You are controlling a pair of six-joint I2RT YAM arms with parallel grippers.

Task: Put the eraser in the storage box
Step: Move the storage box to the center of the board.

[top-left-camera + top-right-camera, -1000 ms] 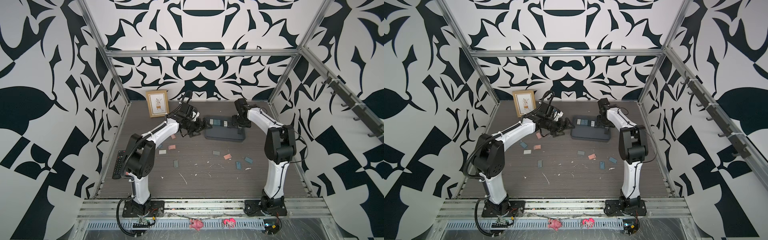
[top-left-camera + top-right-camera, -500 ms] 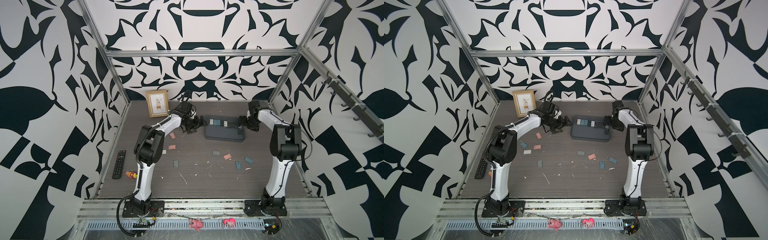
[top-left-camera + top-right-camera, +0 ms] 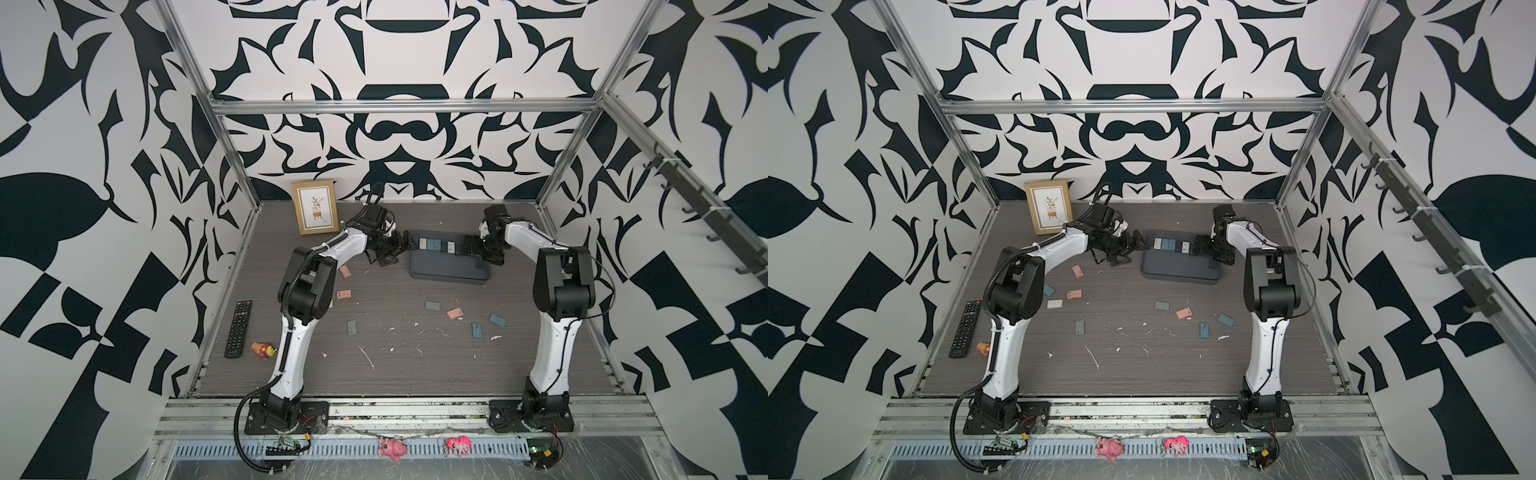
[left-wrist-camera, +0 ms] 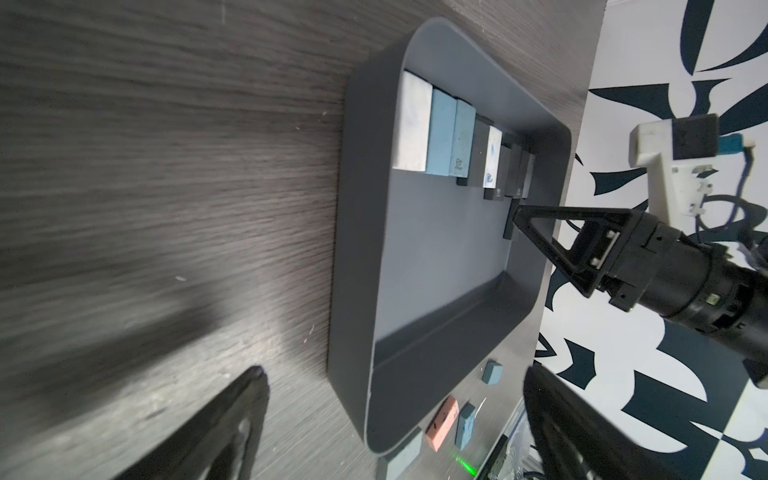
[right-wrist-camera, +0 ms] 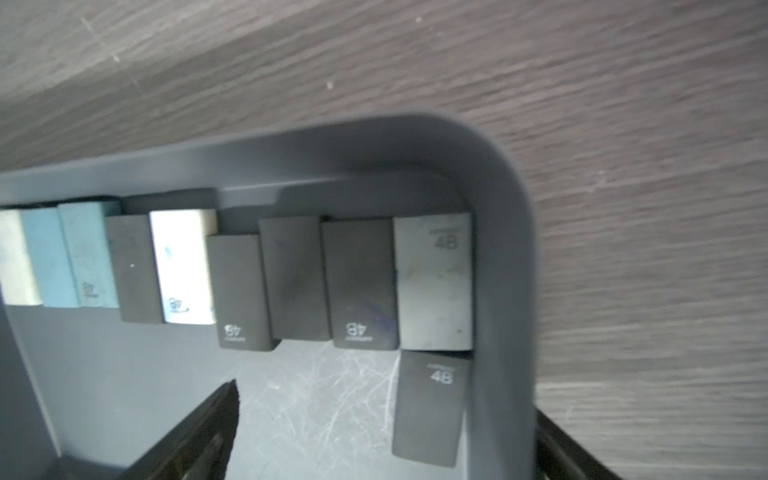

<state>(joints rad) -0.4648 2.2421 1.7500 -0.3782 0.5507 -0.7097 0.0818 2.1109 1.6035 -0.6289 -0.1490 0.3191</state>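
The storage box (image 3: 449, 272) (image 3: 1177, 274) is a dark grey tray at the back of the table. A row of white, blue and dark erasers (image 5: 291, 274) (image 4: 440, 137) lines its far wall. One dark eraser (image 5: 428, 407) lies flat on the box floor in the right corner. My right gripper (image 5: 386, 401) (image 3: 468, 249) hangs open over it, one finger inside the box and one outside its wall (image 5: 503, 249), touching nothing. My left gripper (image 4: 397, 374) (image 3: 395, 249) is open and empty beside the box's left end.
Pink, blue and grey erasers (image 3: 455, 312) (image 3: 352, 327) (image 3: 343, 294) lie scattered on the table in front of the box. A framed picture (image 3: 314, 206) leans at the back left. A remote (image 3: 238, 329) and a small toy (image 3: 262, 350) lie by the left edge.
My right gripper's jaws have spread wider at the box's right end, and that arm has shifted. The left arm's elbow has swung back, uncovering the remote, while its gripper stayed open.
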